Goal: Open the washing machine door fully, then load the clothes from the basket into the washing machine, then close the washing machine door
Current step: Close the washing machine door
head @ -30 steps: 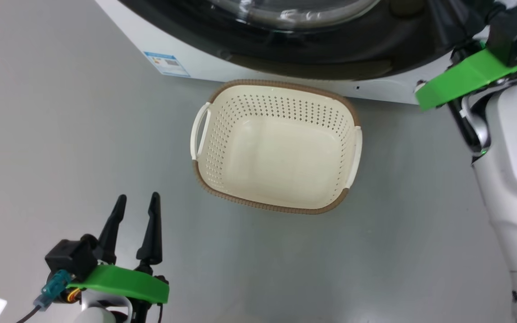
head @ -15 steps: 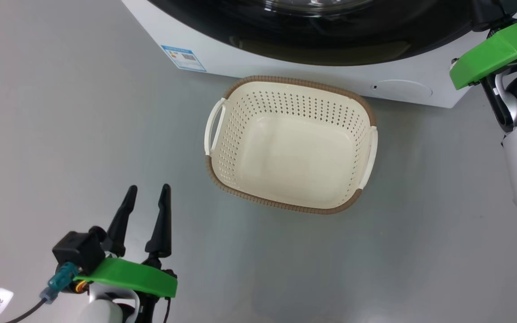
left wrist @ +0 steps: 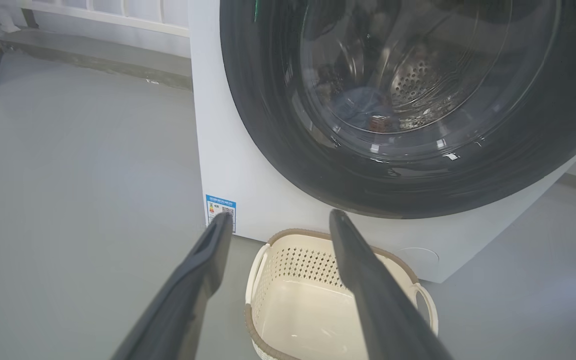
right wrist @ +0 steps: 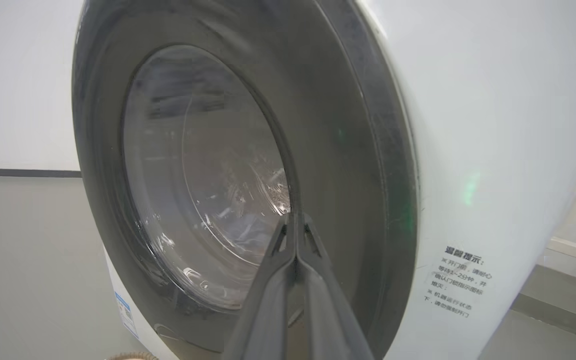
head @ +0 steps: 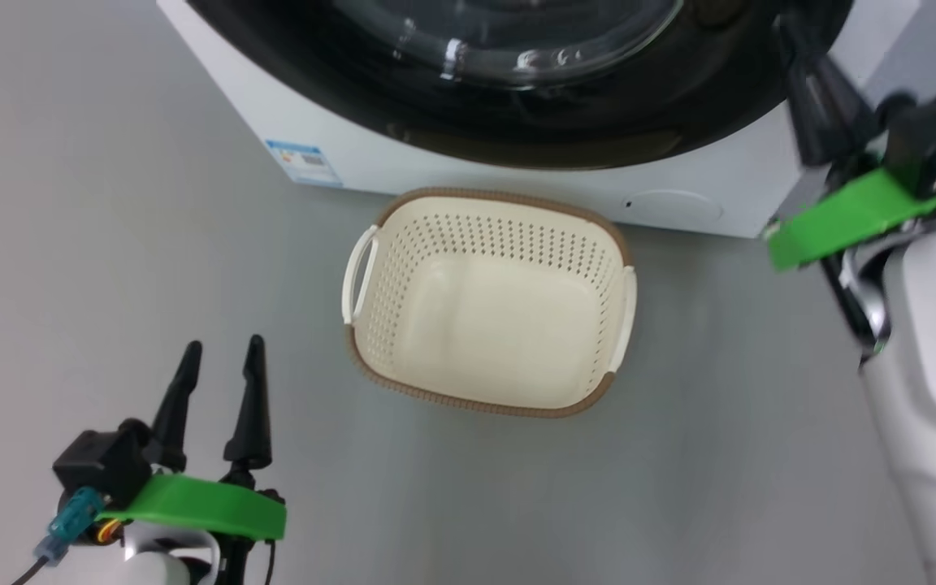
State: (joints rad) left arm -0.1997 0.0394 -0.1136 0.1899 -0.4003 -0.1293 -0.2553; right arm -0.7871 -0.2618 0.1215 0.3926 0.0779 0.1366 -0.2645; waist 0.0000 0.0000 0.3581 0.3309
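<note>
In the head view the washing machine (head: 370, 162) runs along the top edge, and the washing machine door (head: 598, 122) lies shut against its front. The basket (head: 403, 268) stands on the floor (head: 110, 244) just before the washer, a little right of the blue label (head: 303, 162). The left tool (head: 223, 345) hangs at the lower left with its fingers spread and nothing between them. The right tool (head: 801, 65) reaches in from the upper right, its dark fingers at the door's right edge. Compared with half a second ago the whole picture has shifted, so the camera has moved. More of the door's glass now shows, and the right tool's fingers are in the picture where only its green bracket was. The basket keeps its place before the washer. The left wrist view adds what the head view cannot see. Through the door's glass (left wrist: 418, 75) the clothes (left wrist: 358, 105) lie low in the steel drum, light blue with an orange patch. The left tool (left wrist: 280, 216) points at the washer's lower front, jaws wide apart. The basket (left wrist: 308, 265) sits below between its fingers, with the label (left wrist: 220, 207) by the left fingertip. The right wrist view looks along the door (right wrist: 338, 150) from its right side. The right tool (right wrist: 295, 216) has its fingers pressed together and grips nothing. Its tip is over the inner edge of the door's dark ring, though I cannot tell whether it touches. The clothes (right wrist: 248, 232) show faintly through the glass. A printed notice (right wrist: 460, 282) sits on the washer's white side, and a sliver of the basket's rim (right wrist: 130, 356) shows at the bottom edge.
</note>
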